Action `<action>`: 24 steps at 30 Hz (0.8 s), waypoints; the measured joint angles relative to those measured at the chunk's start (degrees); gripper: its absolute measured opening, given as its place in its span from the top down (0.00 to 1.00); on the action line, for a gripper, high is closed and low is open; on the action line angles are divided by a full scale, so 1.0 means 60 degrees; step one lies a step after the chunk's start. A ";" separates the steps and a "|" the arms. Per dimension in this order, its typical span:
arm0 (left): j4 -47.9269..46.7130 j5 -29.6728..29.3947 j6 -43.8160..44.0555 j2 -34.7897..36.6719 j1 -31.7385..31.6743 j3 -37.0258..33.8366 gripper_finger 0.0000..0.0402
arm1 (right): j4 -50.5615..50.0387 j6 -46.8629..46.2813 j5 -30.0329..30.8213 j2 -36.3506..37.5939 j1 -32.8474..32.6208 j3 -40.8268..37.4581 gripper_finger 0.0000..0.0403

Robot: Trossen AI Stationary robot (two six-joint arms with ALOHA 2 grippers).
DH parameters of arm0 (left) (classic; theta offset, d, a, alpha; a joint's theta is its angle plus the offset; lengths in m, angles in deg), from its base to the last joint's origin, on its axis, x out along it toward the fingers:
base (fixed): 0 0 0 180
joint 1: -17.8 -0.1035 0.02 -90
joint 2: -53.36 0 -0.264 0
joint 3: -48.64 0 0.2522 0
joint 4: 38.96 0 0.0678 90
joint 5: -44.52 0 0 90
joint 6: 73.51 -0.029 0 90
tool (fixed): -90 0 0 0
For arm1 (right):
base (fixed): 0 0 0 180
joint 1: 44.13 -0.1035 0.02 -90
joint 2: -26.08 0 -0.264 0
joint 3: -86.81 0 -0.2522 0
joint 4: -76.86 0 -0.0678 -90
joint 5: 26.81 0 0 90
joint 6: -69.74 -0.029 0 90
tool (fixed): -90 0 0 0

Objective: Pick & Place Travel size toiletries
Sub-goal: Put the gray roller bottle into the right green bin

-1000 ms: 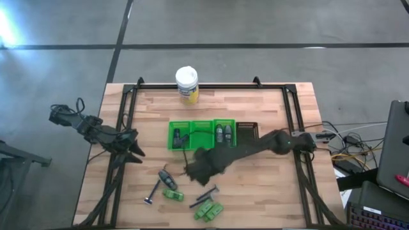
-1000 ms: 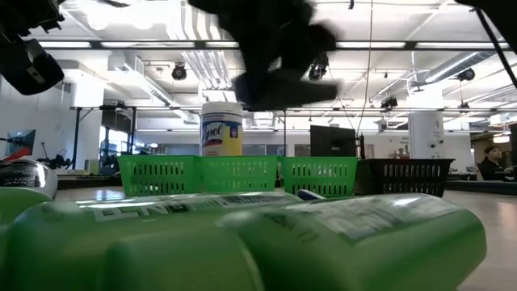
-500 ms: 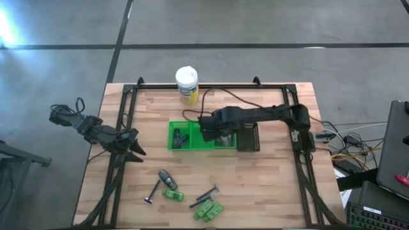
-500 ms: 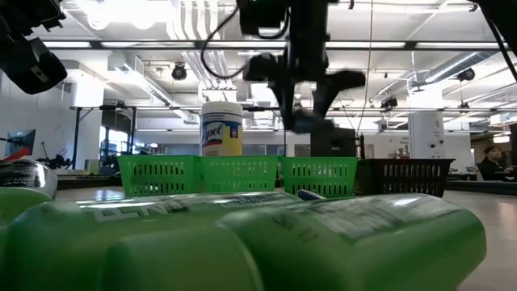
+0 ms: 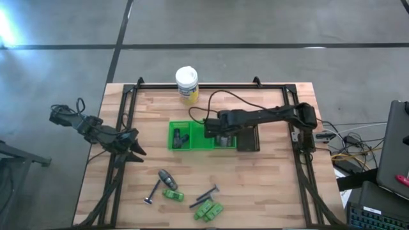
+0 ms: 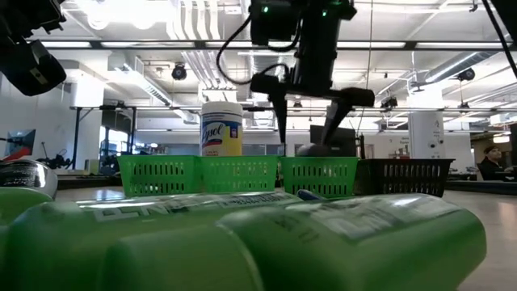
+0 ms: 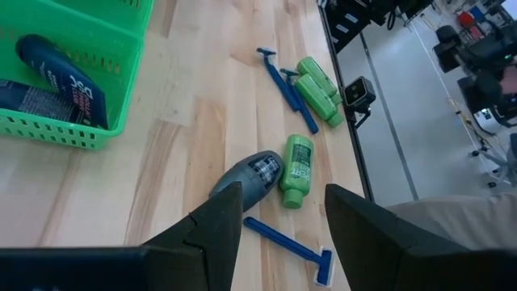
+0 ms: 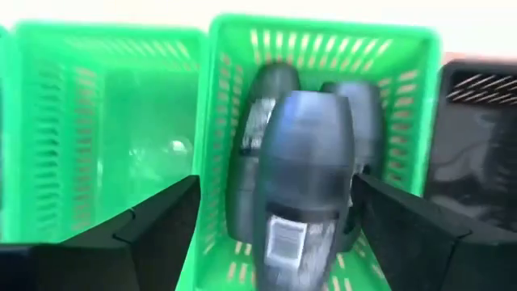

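Right gripper (image 8: 275,234) hangs over the green basket (image 8: 404,113), fingers spread wide, a rounded dark grey bottle (image 8: 305,162) with a pale label between them above two like bottles. Left gripper (image 7: 275,234), parted and empty, waits beside the table's left edge.

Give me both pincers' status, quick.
Left pincer: open, empty, parked at the table's left edge.
Right pincer: open above the green basket, grey bottle dropping in.
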 joint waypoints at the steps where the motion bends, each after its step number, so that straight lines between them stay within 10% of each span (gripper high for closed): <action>1: -0.0002 -0.0039 0.0000 0.0000 0.0000 0.0000 0.55 | 0.0000 -0.0028 0.0130 0.0075 0.0002 -0.0014 0.20; 14: 0.0167 0.0843 -0.1902 -0.0555 0.0025 -0.0453 0.55 | 0.0646 0.4357 -0.0329 0.0374 -0.1912 0.1076 0.24; 17: 0.1270 0.2129 -0.2071 -0.1185 0.0037 -0.0697 0.55 | 0.0729 0.3868 -0.0328 0.0374 -0.2512 0.1326 0.26; 24: 0.3444 0.1650 -0.4302 -0.3136 0.0102 -0.0925 0.55 | 0.0714 0.2148 0.0291 0.0356 -0.3481 0.1381 0.24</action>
